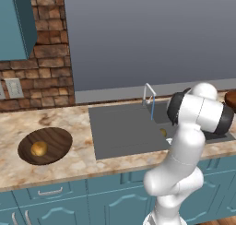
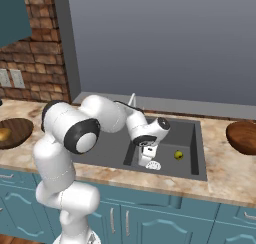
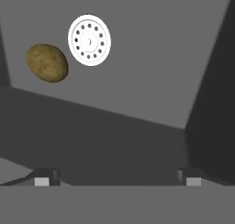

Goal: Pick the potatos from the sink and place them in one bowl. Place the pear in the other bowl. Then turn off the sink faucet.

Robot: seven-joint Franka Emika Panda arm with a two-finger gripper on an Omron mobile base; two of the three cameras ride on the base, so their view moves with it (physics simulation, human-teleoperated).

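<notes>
In the left base view, the white arm (image 1: 184, 145) is rising from the lower right, its elbow bending over the right part of the sink (image 1: 124, 132) and blocking the well behind it; the slim sink faucet (image 1: 149, 97) is standing at the sink's back edge, centre right of the frame, and an olive potato (image 1: 163, 132) is peeking out just left of the arm. On the marble surface (image 1: 69, 162) at lower left, the dark brown bowl (image 1: 45, 145) is holding the golden-orange potato (image 1: 39, 148), and an edge of the reddish-brown bowl (image 1: 231, 99) is showing at the far right. In the right base view, the arm is reaching from the lower left, folding at the elbow and pointing its hand down into the sink's well at frame centre, with the fingers (image 2: 148, 159) hanging just over the white drain (image 2: 153, 165); the olive potato is lying just right of them on the well floor. In the hand view, the two fingers (image 3: 46, 178) are standing spread wide at the bottom corners, released and grasping nothing, while the olive potato is sitting at upper left just beside the drain, well apart from the tips.
</notes>
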